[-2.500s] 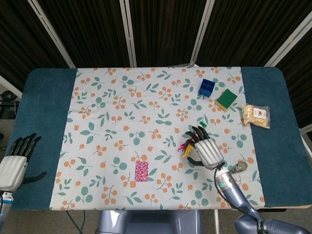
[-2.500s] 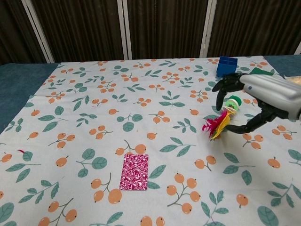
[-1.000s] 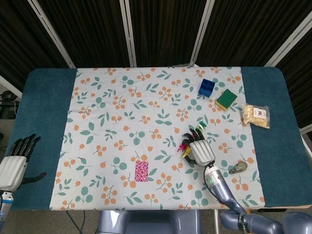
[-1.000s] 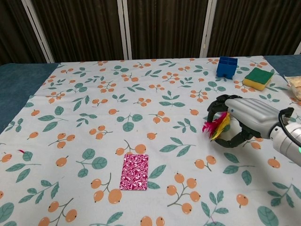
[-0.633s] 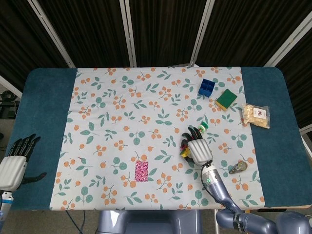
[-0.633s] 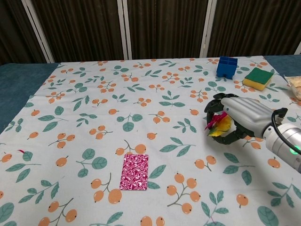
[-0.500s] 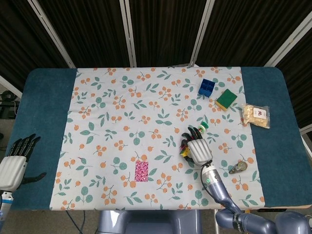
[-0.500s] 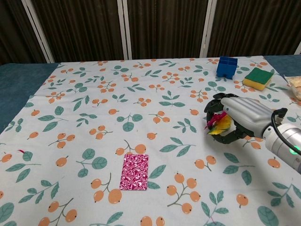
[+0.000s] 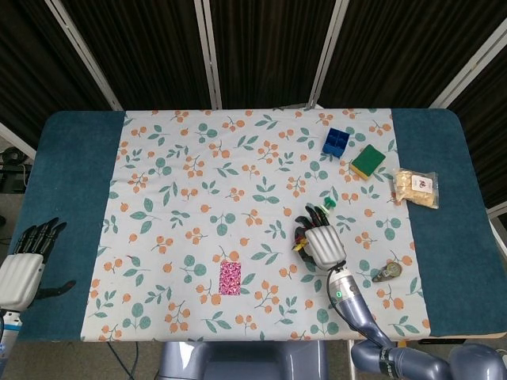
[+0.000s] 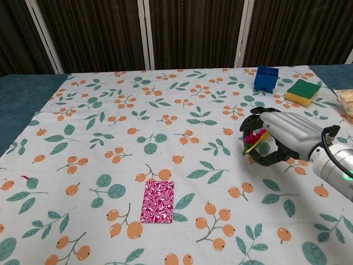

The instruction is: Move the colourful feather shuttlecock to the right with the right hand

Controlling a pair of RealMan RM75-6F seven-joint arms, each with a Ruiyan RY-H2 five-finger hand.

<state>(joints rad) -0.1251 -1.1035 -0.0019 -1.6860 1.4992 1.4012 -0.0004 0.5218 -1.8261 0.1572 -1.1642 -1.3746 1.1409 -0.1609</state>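
Shuttlecock feathers [image 10: 253, 140], pink and yellow, are poking out of the right hand [image 10: 280, 136], whose dark fingers [image 10: 249, 122] are curling closed around the shuttlecock, right of the middle of the floral cloth [image 9: 198, 198]. To its right, bare cloth is running on to the blue strip of worktop [image 9: 451, 237], with only a small metal piece [image 9: 389, 273] lying near-right of the hand. Further off, a blue block [image 9: 336, 142], a green and yellow sponge [image 9: 367, 161] and a snack bag [image 9: 417, 188] are sitting toward the far right corner. A pink patterned card [image 9: 230, 278] is lying well apart to the left.

Only the head view is showing the shuttlecock's green base [image 9: 329, 205] sticking out past the fingers, and the left hand [image 9: 24, 265], which is hanging off the near left edge, holding nothing, fingers apart.
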